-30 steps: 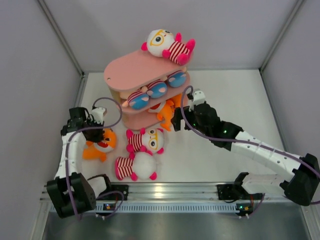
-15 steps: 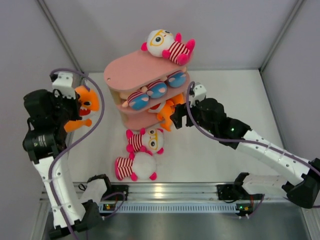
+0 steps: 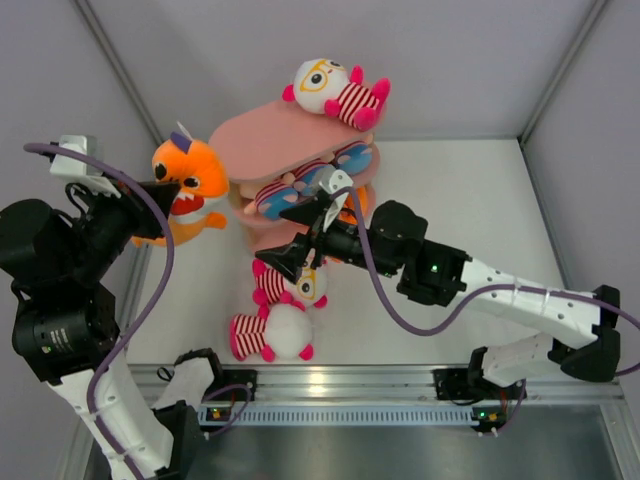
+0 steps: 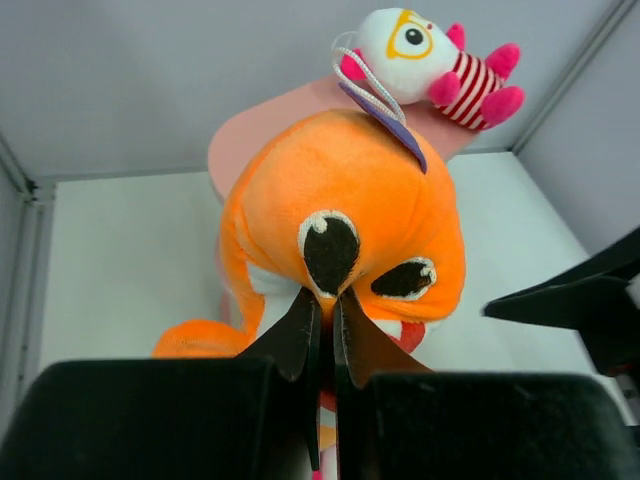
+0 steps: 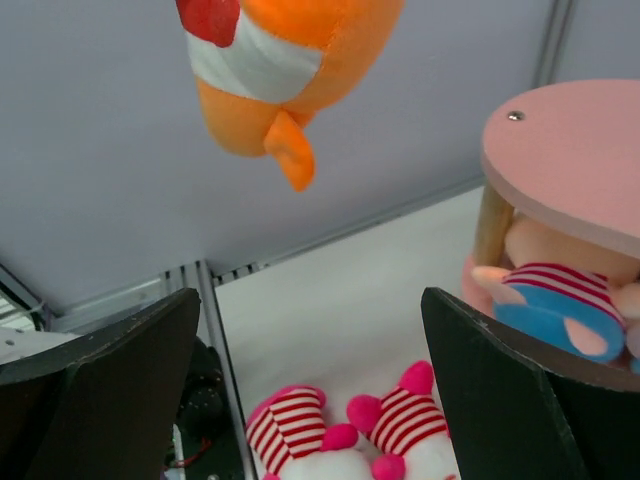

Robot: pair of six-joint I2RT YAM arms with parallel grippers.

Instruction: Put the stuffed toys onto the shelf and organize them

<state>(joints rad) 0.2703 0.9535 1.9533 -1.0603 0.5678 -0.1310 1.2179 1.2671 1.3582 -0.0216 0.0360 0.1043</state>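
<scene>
No readable text, label or number anywhere.

This looks like a robot test lab. A bare white counter point(image 3: 480, 200) sits inside plain grey walls point(image 3: 200, 60), like a little booth. A robot's left arm point(image 3: 55, 330) and right arm point(image 3: 520, 300) are bolted to a metal rail point(image 3: 350, 382) at the front edge.

The top camera looks steeply down on the whole worktop point(image 3: 470, 190), while both wrist cameras, close in, share the orange toy point(image 4: 340, 220) and shelf point(image 5: 560, 150).
</scene>
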